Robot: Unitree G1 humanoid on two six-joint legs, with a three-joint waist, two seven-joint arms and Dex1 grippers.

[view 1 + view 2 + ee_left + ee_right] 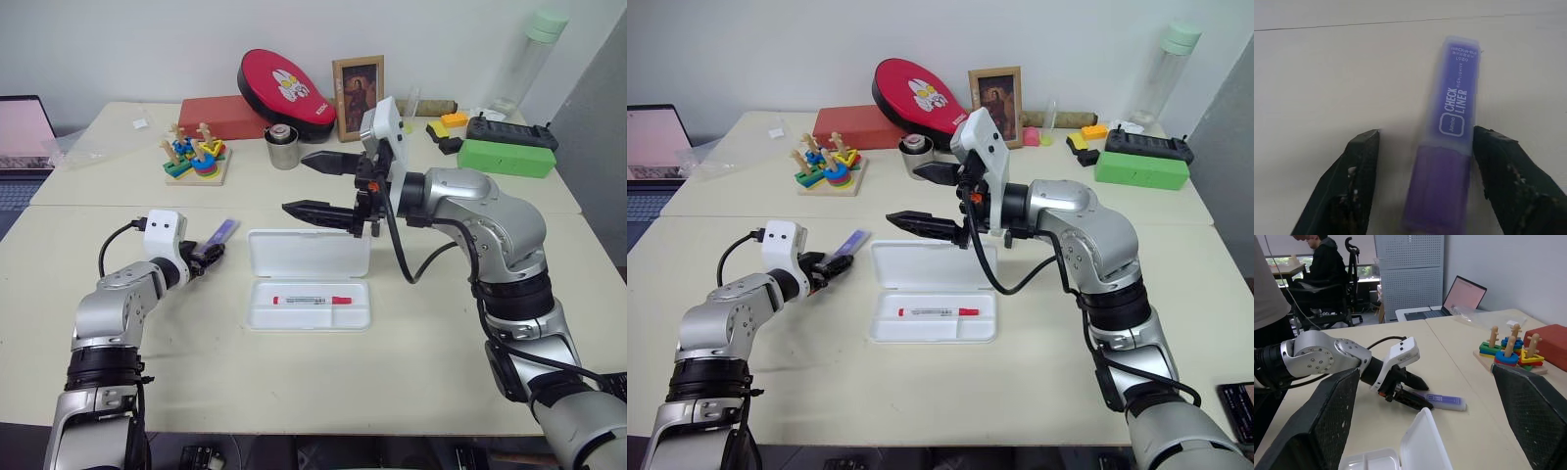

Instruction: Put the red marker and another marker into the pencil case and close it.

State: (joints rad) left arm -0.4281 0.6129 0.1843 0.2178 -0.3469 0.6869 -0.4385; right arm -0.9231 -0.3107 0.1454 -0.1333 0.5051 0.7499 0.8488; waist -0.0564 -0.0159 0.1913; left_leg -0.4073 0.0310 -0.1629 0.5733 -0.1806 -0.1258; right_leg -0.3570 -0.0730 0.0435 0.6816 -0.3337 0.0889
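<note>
- My left jaws (1422, 161) are low on the worktop (411, 362), part-open, one finger on each side of the purple marker (1449, 142). Gaps show on both sides in the left wrist view, so no contact yet that I can see and nothing is held.
- Purple marker lies flat on the worktop, left of the pencil case (309, 279), cap end between my left fingers, other end pointing away from me toward the back.
- Label on its barrel reads "CHECK LINER".
- My right jaws (313, 186) hang in the air above the back edge of the pencil case, pointing to my left, spread wide, empty.
- Pencil case is open in the middle of the worktop, lid standing up at the back, tray toward me.
- Red marker (312, 300) already lies in the tray, lengthwise, red cap toward my right.
- Back of the worktop: wooden stacking toy (195, 158) on the left, red box (223, 116), red oval pad (285, 84), metal cup (282, 147), framed picture (358, 84).
- Back right: green box (506, 157) with a black case (510, 130) behind it, tall clear bottle (527, 61).
- Laptop (24, 132) sits at the far left edge.
- Right wrist view also shows a person seated at a desk in the background.
</note>
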